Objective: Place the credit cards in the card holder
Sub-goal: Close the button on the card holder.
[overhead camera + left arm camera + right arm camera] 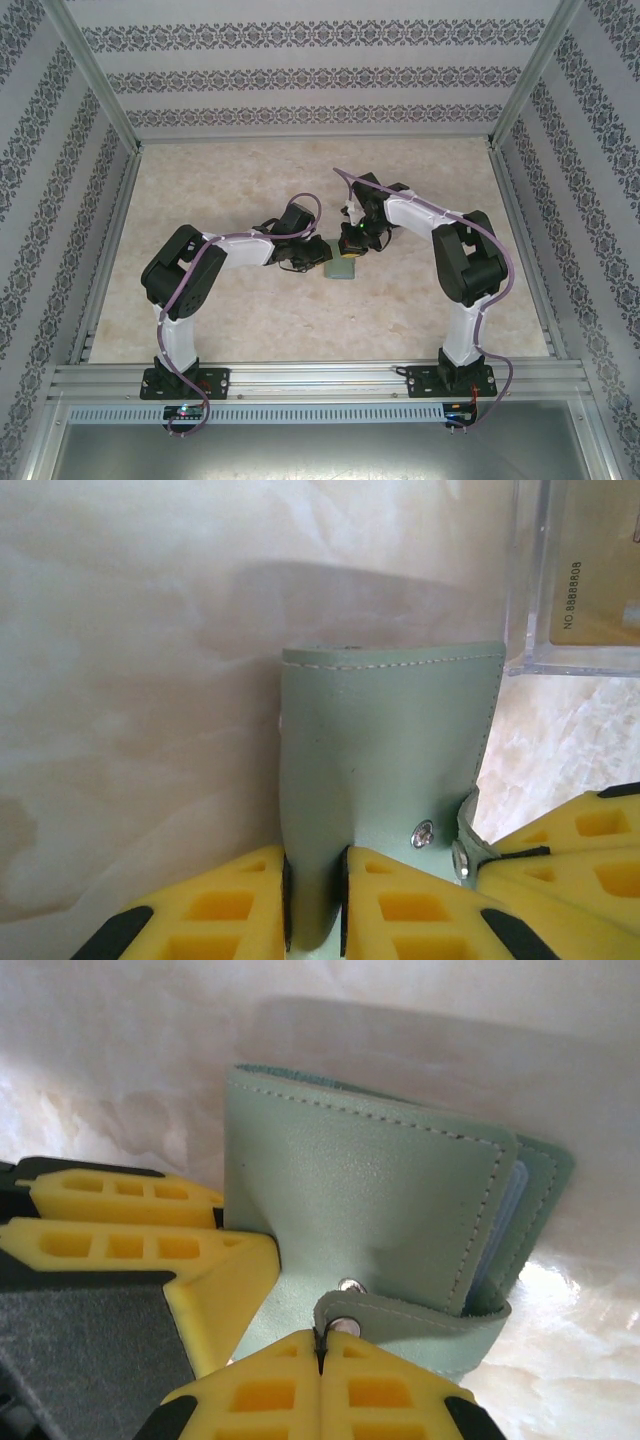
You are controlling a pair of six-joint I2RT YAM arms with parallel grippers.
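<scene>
At the middle of the table (220, 180), the grey-green card holder (390, 780) hung between both arms. The left gripper (315, 865) was clamped on its cover, and the right gripper (322, 1338) was closed on its snap strap (400, 1312). Opening looked underway, I judged, with loading left to do. A yellowish credit card (600, 570) sat in the clear box (528, 580), printed roughly "NO. 8888808".

I see a pale, marble-patterned desk (250, 330) with a glossy top that throws soft reflections. Near its middle is the grey-green card holder (341, 268) — whether it rests flat on the surface I cannot tell. Just beside it, in my left wrist view, a clear plastic box (530, 600) stands on the desk.
</scene>
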